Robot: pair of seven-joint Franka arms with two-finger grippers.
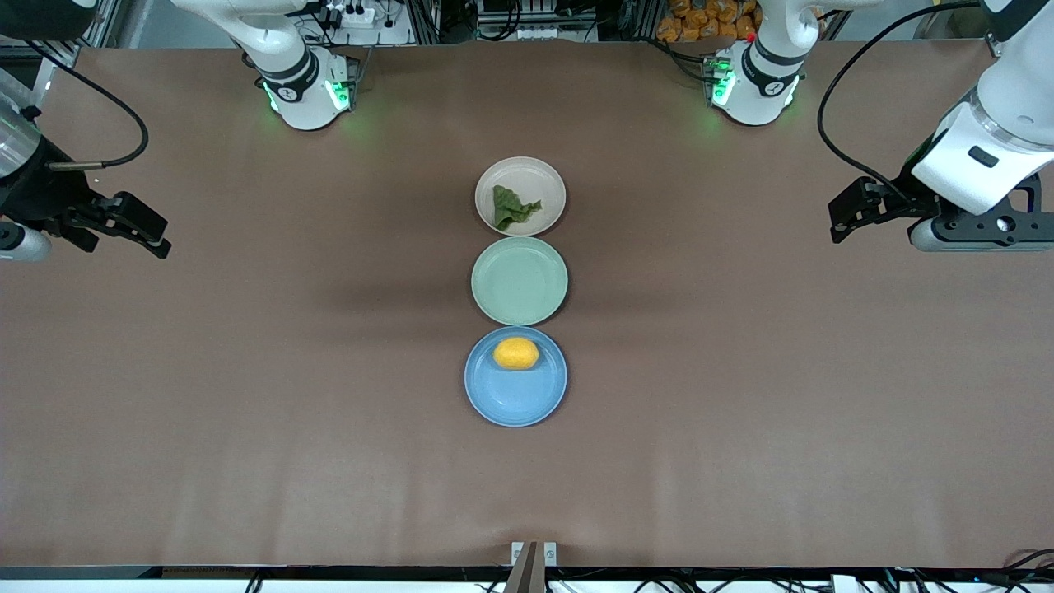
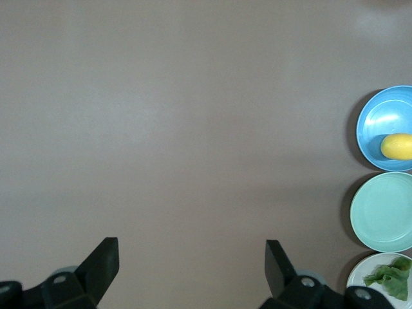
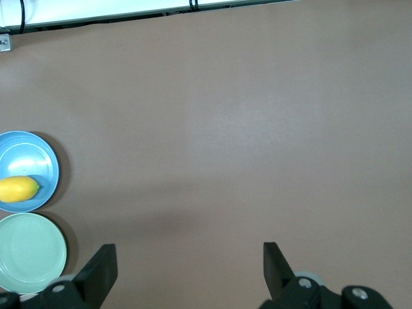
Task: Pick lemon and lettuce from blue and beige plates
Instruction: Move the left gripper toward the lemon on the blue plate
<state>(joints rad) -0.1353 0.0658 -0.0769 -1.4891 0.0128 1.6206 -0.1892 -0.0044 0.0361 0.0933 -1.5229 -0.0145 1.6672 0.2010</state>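
front view, lemon (image 1: 516,353) on blue plate (image 1: 515,399), lettuce (image 1: 512,207) on beige plate (image 1: 535,175)

No readable text, labels or numbers anywhere.

The wide table covered with a brown matte sheet (image 1: 247,371) carries three round plates in one row at its middle, each just beside the next. The beige round plate (image 1: 543,177) lies farthest from the front camera, the pale green round plate (image 1: 520,281) is between, and the blue round plate (image 1: 515,395) lies nearest to the front camera.
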